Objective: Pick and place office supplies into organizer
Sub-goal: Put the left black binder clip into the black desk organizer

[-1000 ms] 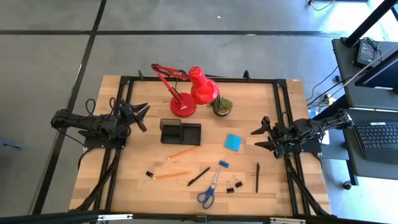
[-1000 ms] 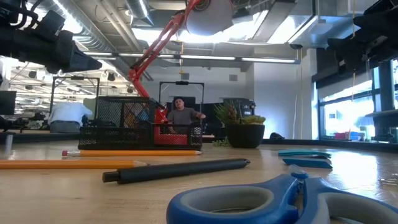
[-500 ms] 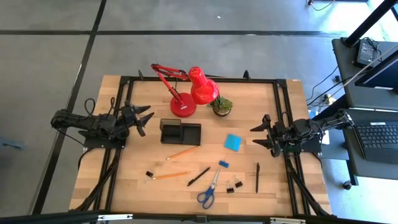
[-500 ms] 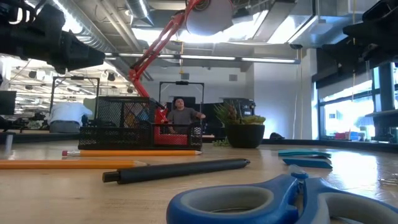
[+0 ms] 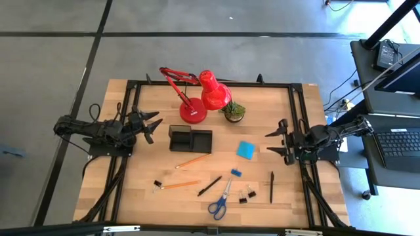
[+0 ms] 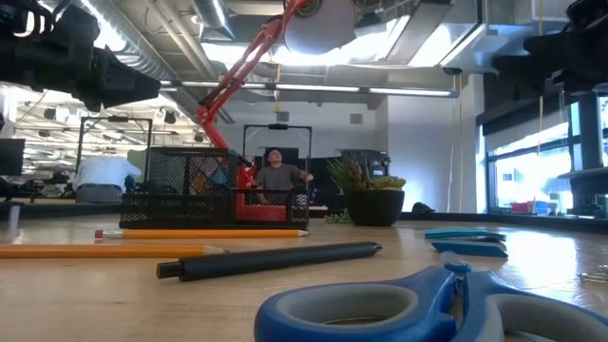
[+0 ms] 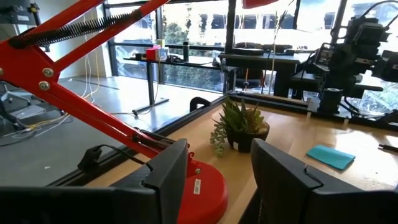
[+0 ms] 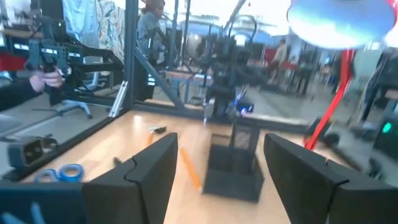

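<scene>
Both grippers empty, jaws spread — left gripper [image 5: 151, 124] at left table edge beside organizer [image 5: 190, 139], right gripper [image 5: 276, 141] at right edge near blue note pad [image 5: 246, 149]. Pencils [image 5: 193, 160], pens [image 5: 209, 186], scissors [image 5: 220, 201], binder clips [image 5: 247, 195] lie loose on table [image 5: 275, 105] — none in organizer.

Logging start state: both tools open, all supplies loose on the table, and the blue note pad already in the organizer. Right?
Not quite. The high view shows the blue note pad lying on the table, right of the organizer and apart from it. The rest stands.
</scene>
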Motion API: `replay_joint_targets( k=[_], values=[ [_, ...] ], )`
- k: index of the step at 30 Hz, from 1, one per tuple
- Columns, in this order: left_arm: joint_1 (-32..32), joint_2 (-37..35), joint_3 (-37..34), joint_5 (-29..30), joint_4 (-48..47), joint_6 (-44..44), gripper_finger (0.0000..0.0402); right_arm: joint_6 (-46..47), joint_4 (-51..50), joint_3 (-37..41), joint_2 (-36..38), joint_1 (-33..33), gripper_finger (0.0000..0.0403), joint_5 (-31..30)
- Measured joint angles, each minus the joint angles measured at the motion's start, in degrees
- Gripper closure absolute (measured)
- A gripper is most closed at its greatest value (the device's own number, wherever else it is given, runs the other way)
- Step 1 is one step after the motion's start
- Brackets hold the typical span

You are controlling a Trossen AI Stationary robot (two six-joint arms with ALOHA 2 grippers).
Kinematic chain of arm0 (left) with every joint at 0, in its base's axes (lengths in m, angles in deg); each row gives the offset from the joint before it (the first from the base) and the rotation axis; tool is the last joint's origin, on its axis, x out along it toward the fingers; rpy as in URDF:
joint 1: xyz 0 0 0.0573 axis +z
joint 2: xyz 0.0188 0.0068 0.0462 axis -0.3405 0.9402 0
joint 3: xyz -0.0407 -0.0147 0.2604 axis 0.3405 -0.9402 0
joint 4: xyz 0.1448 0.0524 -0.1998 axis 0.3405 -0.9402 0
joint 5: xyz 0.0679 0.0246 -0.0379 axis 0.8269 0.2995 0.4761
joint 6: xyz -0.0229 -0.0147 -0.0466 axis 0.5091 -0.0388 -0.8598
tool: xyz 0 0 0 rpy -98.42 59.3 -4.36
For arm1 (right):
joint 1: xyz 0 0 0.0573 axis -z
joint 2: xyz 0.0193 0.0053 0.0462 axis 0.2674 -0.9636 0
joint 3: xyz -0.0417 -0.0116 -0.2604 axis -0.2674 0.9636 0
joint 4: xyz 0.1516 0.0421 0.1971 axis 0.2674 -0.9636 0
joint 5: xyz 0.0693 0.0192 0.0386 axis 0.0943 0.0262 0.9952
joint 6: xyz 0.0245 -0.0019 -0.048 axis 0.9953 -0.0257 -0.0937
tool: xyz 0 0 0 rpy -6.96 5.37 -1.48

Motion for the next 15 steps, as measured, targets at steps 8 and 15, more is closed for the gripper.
replay_joint_targets(
  k=[8,15],
  values=[
    [-0.04,0.0,0.0,-3.91,-0.19,0.11,0.023,-1.14,-1.32,0.0,0.0,0.0,0.0161,-0.02],
    [-0.04,0.02,0.0,-8.59,-0.19,-0.93,0.0231,-1.41,-2.9,0.0,0.0,0.0,0.0161,-0.02]
  ],
)
